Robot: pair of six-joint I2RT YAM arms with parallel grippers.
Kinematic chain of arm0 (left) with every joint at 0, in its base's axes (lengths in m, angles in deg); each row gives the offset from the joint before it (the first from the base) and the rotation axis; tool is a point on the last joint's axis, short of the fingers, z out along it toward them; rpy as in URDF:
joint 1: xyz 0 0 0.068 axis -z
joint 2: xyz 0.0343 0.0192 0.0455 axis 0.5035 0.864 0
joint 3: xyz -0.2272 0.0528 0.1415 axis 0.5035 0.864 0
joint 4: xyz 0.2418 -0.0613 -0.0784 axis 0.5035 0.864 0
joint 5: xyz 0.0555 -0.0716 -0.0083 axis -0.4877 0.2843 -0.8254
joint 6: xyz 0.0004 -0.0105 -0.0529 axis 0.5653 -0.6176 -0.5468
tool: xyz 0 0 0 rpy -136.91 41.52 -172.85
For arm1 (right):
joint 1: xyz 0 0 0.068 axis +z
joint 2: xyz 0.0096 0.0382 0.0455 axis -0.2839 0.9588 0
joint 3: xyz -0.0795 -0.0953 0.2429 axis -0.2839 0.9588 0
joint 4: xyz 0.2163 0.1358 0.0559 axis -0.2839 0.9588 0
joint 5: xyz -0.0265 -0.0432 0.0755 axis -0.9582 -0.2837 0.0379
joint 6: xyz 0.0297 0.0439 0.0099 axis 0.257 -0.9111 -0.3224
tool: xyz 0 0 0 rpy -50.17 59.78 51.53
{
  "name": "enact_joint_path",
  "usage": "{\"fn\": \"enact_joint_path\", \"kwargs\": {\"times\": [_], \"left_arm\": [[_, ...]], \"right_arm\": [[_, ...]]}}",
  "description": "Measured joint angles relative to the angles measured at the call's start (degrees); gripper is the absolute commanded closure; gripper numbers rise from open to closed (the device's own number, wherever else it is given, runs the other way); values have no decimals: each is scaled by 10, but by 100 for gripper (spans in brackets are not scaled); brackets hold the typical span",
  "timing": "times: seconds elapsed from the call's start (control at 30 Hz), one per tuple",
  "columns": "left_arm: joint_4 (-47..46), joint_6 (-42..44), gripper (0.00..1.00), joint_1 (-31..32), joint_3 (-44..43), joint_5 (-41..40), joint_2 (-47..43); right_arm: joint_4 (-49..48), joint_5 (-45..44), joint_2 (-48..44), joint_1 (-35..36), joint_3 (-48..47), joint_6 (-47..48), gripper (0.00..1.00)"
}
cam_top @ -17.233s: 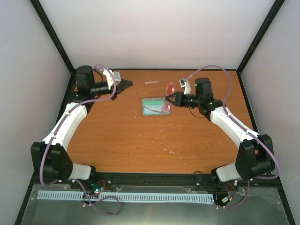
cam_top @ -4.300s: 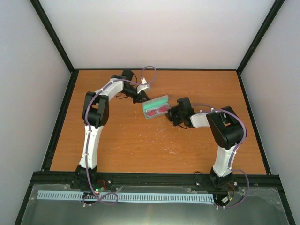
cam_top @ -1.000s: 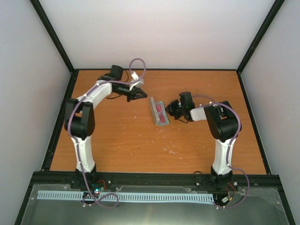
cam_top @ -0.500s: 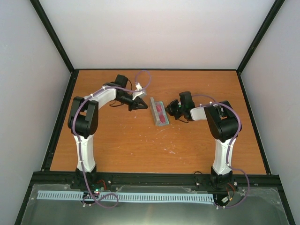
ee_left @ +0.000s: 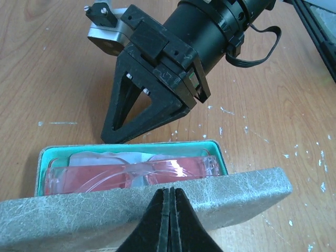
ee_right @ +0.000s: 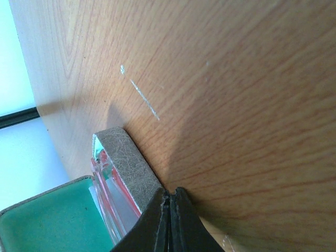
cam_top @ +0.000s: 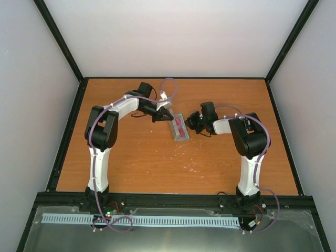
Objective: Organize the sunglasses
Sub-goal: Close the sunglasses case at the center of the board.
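Wood surface [cam_top: 131,157], mid-frame: sunglasses [ee_left: 126,176] sit in the grey case [ee_left: 79,212], not yet shut; left claw [ee_left: 169,195] and right claw [ee_right: 169,197] both pinched closed, empty.

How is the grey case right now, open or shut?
Partly open: the grey case has its lid tilted up, with the green lining and the red sunglasses inside showing in the gap.
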Motion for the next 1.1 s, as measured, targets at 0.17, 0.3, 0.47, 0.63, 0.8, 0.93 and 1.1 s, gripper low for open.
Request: {"fn": "enact_joint_path", "kwargs": {"times": [0.17, 0.3, 0.47, 0.63, 0.8, 0.93, 1.1], "left_arm": [[-7, -9, 99, 3, -9, 15, 12], [-18, -20, 99, 6, -12, 28, 20], [-24, -31, 99, 9, -30, 43, 38], [-32, -35, 99, -1, -15, 37, 24], [-35, -26, 99, -30, 70, 34, -63], [-37, -6, 99, -49, 124, 23, -129], [-39, -3, 99, -46, 149, 9, -123]], "right_arm": [[2, 4, 0, 0, 0, 5, 97], [2, 6, 0, 0, 0, 9, 97], [3, 8, 0, -1, 0, 11, 97], [-3, 14, 2, -2, 2, 7, 97], [0, 25, 12, -2, -13, 9, 97], [7, 28, 16, -2, -20, 13, 97], [9, 29, 16, -2, -20, 18, 97]]}}
